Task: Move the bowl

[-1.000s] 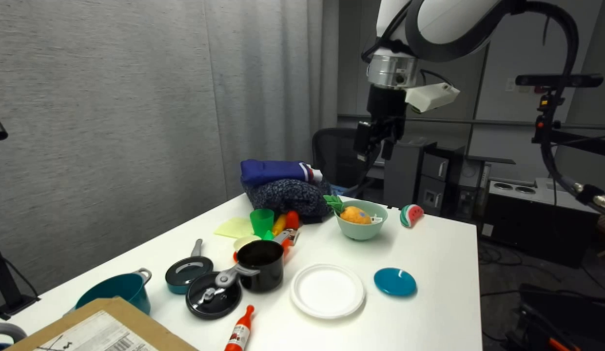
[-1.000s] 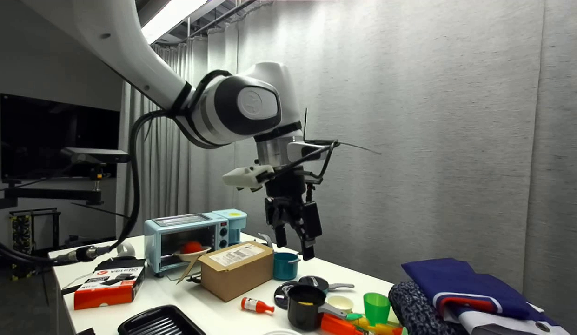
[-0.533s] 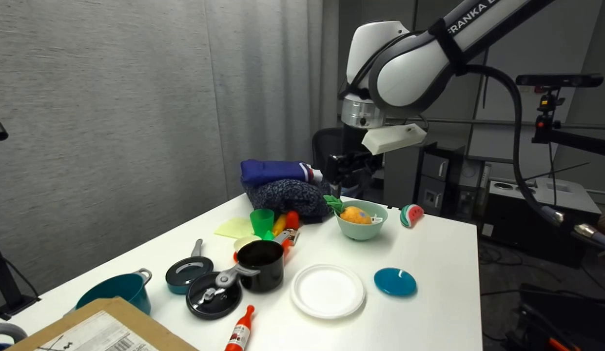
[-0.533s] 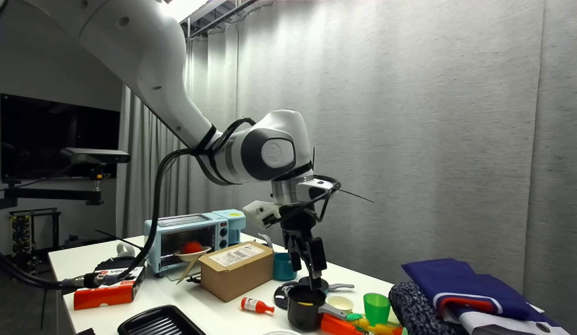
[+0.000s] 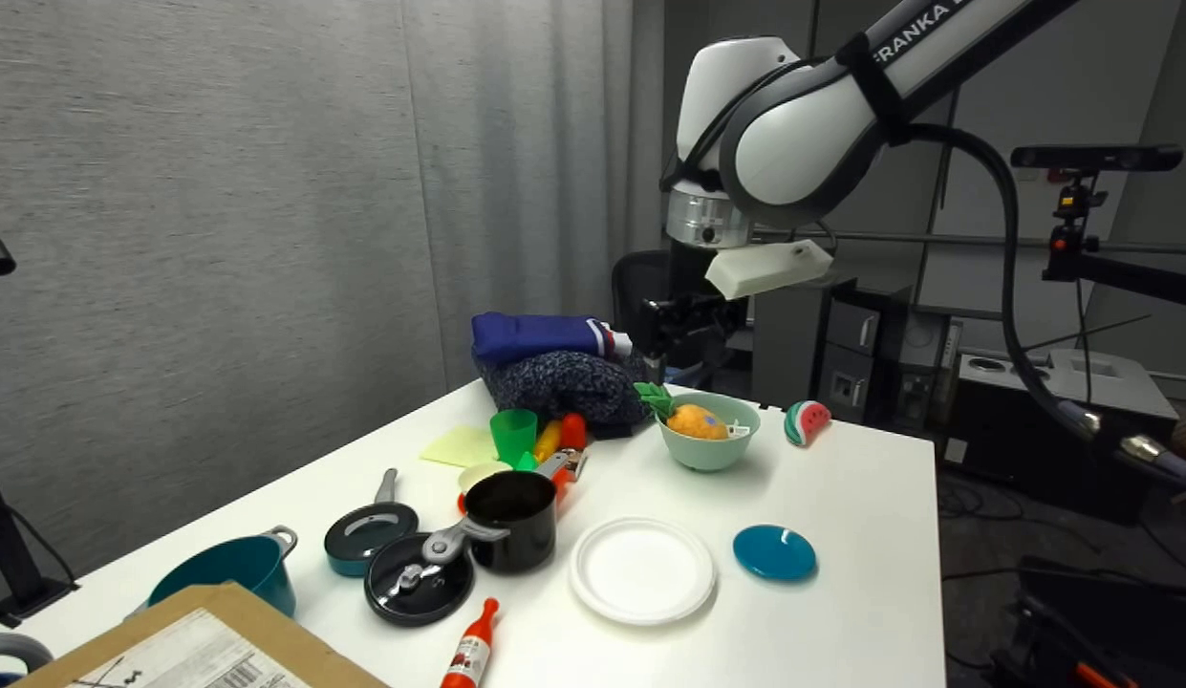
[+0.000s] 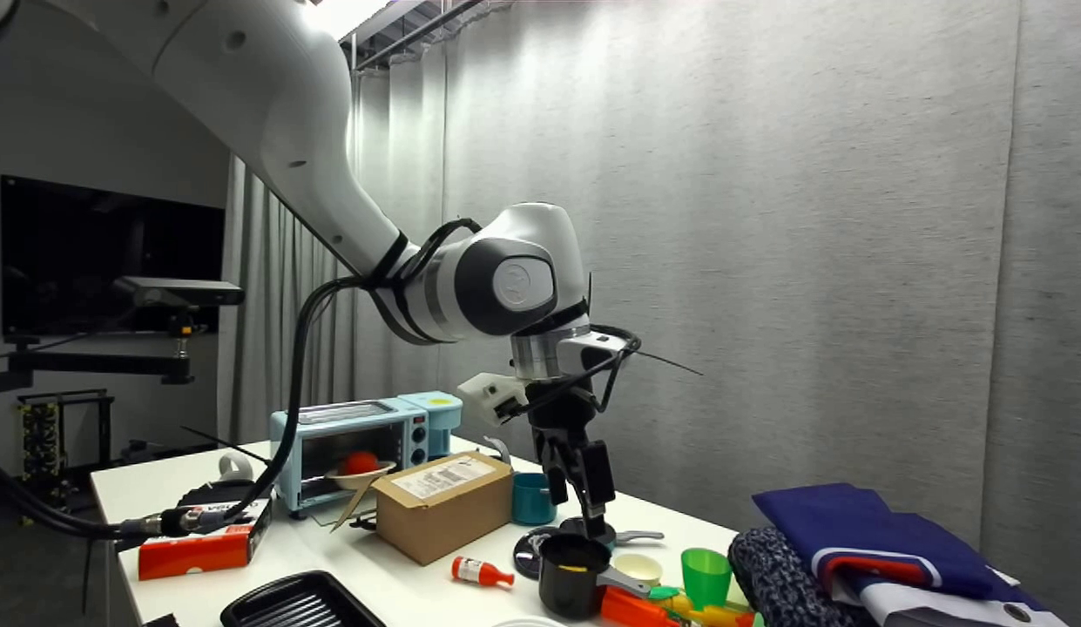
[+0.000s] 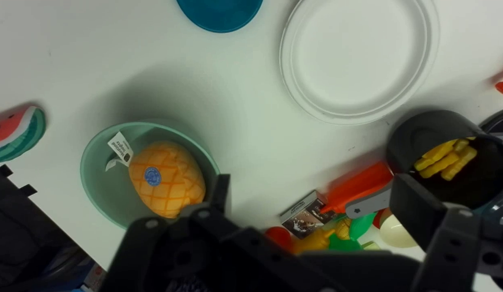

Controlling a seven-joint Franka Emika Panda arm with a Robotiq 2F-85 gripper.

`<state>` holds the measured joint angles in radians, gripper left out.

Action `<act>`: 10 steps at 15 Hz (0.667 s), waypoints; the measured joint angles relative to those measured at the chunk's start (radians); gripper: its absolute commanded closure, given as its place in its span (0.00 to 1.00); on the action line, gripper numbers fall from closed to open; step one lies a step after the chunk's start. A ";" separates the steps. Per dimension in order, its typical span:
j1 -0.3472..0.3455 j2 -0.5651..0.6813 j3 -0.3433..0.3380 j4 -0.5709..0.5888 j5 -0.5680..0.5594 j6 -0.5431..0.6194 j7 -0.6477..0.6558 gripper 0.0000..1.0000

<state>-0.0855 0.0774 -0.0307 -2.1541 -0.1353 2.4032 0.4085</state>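
Lowered since a second ago, the black two-fingered gripper [image 7: 316, 194] hovers, jaws apart, near the round pale-green plastic-looking bowl [image 5: 708, 455], unmoved on the flat white table [image 5: 831, 635], so a grasp seems next.

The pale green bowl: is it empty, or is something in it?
Not empty: the wrist view shows a toy pineapple inside the bowl, with bare space beside it.
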 measured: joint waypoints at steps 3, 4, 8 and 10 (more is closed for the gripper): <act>0.002 0.048 -0.013 0.002 -0.097 -0.042 -0.005 0.00; 0.003 0.079 -0.025 0.005 -0.146 -0.049 -0.006 0.00; 0.000 0.246 -0.087 0.063 -0.241 -0.036 -0.059 0.00; -0.012 0.330 -0.103 0.113 -0.215 -0.012 -0.116 0.00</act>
<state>-0.0970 0.4078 -0.1342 -2.0415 -0.3504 2.3916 0.2925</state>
